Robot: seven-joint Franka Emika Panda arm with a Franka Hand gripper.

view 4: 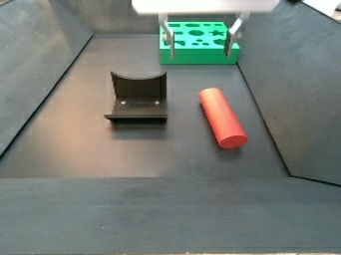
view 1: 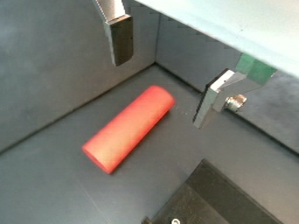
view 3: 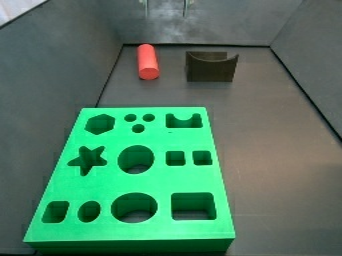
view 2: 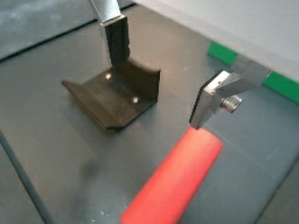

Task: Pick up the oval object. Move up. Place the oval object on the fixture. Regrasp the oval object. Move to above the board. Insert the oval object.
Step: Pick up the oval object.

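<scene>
the gripper (view 4: pixel 202 41) hangs above the floor, jaws spread and holding nothing, its body cut off. the oval object (view 4: pixel 222 117) lies flat beside the fixture (view 4: pixel 136 98), apart from it.

The board (view 3: pixel 131 178) is seen flat in the foreground. Beyond it, the oval object (view 3: pixel 147 60) lies on the dark floor, the fixture (view 3: pixel 210 65) standing near it (apart). The gripper (view 3: pixel 167 10) is faintly seen above, its jaws indistinct.
</scene>
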